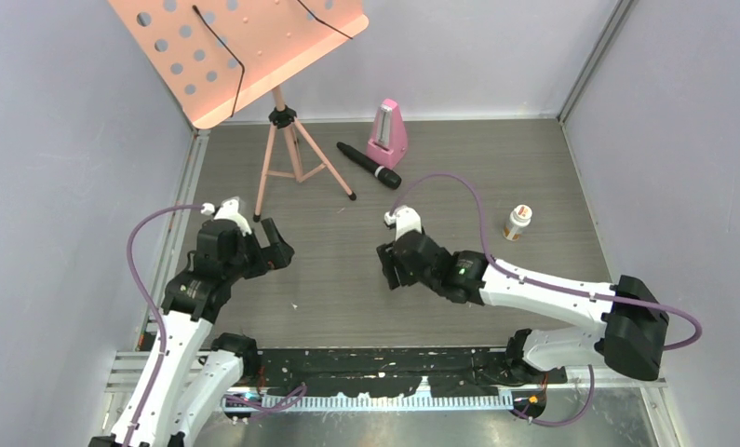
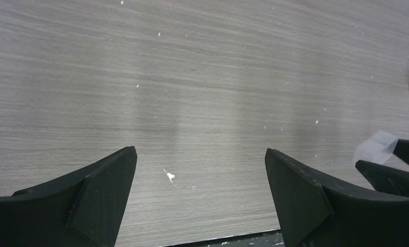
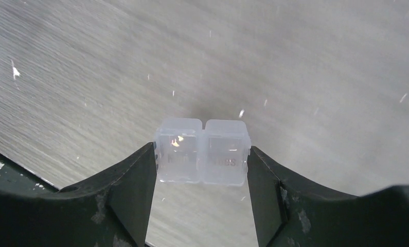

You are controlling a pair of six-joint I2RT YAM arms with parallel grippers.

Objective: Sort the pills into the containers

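Well, the left end effector hangs over the bare surface. Its two fingers are spread wide, with nothing between them. Toward the middle, the right end effector squeezes the clear pill box from both sides. The box is held clear of the surface. Far to the right, the little bottle stands alone.

I think the step is getting the box ready for the pills. Next it must be put down or opened, gently, so it does not slip. An orange speck glows in the box's left half. It could be a pill or just shine. No other pills show.
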